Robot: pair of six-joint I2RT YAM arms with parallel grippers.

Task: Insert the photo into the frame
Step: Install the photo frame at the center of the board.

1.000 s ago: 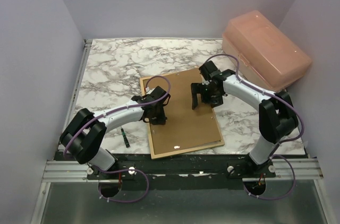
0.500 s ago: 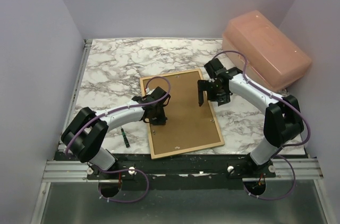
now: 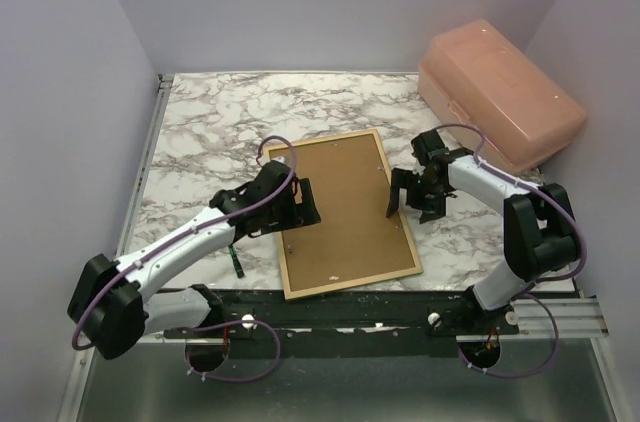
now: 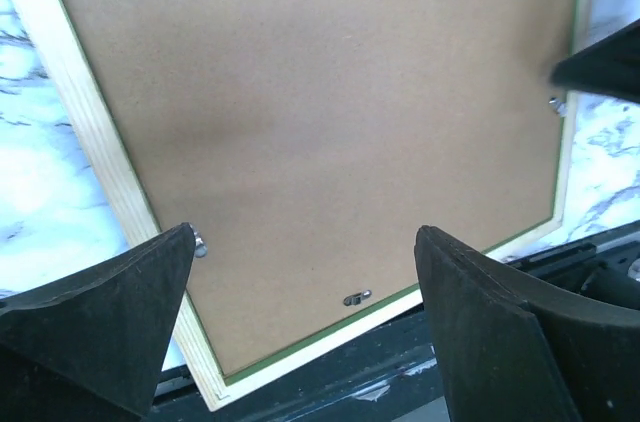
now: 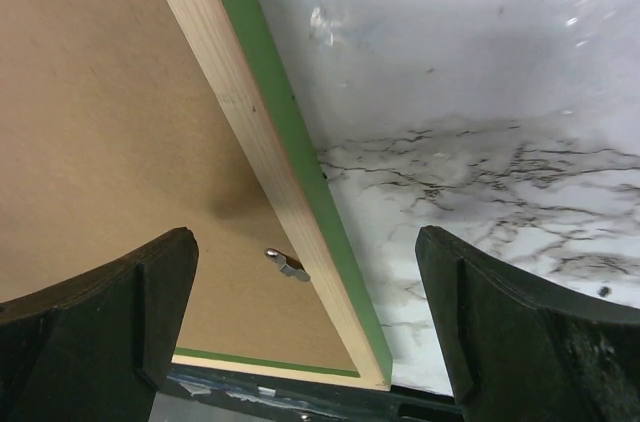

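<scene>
The frame (image 3: pixel 350 281) lay face-down on the desk (image 3: pixel 200 132), pale back up, with the brown board (image 3: pixel 345 207) seated inside it. I could not see the photo and judged it was under the board. Insertion looked nearly done; next I would likely turn the small tabs (image 4: pixel 355 297) over the board. The left arm (image 3: pixel 185 242) reached over the frame's left side and the right arm (image 3: pixel 480 177) over its right rail. The left jaws and right jaws were spread wide, holding nothing.

Frame (image 3: pixel 320 140) back-up on marble table (image 3: pixel 220 122), left gripper (image 3: pixel 305 204) above it, right gripper (image 3: pixel 400 198) at its edge
</scene>
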